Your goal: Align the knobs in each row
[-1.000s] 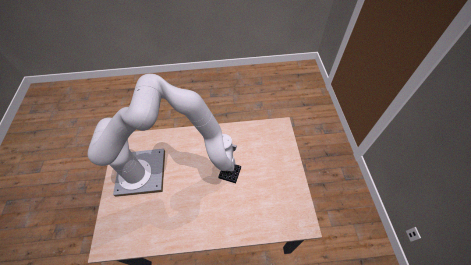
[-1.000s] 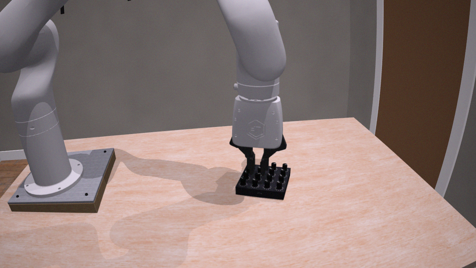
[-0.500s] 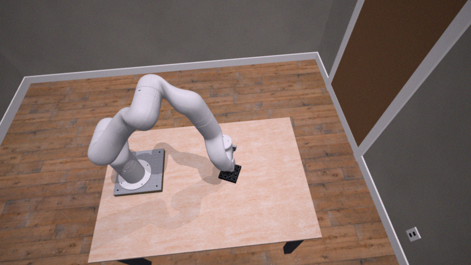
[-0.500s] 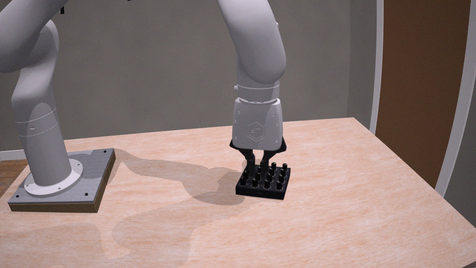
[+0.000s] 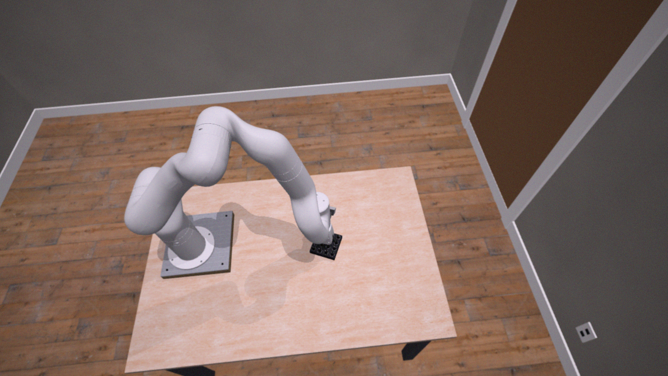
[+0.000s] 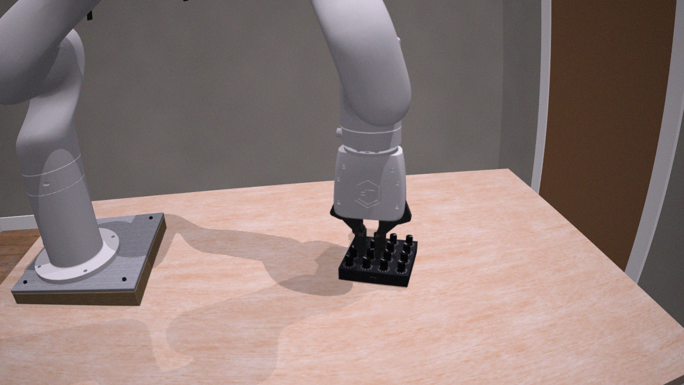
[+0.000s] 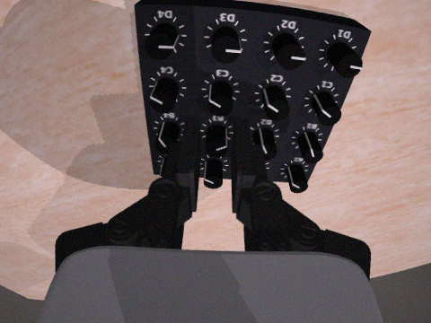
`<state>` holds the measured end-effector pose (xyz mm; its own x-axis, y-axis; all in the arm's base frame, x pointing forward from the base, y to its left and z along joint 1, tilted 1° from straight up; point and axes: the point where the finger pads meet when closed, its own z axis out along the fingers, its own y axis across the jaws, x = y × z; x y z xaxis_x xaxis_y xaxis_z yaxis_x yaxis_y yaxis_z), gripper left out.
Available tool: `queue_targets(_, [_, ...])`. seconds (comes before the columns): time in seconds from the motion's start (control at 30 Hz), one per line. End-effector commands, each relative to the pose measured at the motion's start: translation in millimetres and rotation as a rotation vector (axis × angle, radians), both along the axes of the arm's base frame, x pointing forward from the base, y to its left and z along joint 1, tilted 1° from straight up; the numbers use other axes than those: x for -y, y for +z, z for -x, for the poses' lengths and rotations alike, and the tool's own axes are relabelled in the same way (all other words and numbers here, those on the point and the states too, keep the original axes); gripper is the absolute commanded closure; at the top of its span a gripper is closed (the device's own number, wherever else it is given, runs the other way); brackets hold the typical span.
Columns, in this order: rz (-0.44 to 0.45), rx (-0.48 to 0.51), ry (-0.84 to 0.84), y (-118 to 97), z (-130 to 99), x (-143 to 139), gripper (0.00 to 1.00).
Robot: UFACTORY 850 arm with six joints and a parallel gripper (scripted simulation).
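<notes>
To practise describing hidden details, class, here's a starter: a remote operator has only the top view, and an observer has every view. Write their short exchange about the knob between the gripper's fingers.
Operator: Which knob is between the fingers?
Observer: B3, with a gap visible on either side in the wrist view.
Operator: Does it match B4?
Observer: No; in the wrist view, B3's line points right, B4's left.

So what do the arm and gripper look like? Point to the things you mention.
Arm [image 5: 268, 144] [image 6: 368, 62]: smooth, rounded, whitish-grey links, thin seam lines at some joints, no cables visible. Gripper [image 6: 370, 239] [image 7: 216, 140]: light grey tapered housing with screws and a hexagonal logo; black angular linkages, black slim fingers.
</notes>
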<state>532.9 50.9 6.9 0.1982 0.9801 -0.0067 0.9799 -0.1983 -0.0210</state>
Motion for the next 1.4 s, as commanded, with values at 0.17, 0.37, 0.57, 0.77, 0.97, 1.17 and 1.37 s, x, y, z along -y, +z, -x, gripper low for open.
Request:
queue_targets(0.17, [0.000, 0.002, 0.000, 0.5, -1.0, -0.1, 0.81])
queue_targets(0.37, [0.000, 0.002, 0.000, 0.5, -1.0, -0.1, 0.81])
queue_targets(0.57, [0.000, 0.002, 0.000, 0.5, -1.0, -0.1, 0.81])
queue_targets(0.77, [0.000, 0.002, 0.000, 0.5, -1.0, -0.1, 0.81])
queue_targets(0.97, [0.000, 0.002, 0.000, 0.5, -1.0, -0.1, 0.81])
queue_targets(1.17, [0.000, 0.002, 0.000, 0.5, -1.0, -0.1, 0.92])
queue_targets(1.37, [0.000, 0.002, 0.000, 0.5, -1.0, -0.1, 0.92])
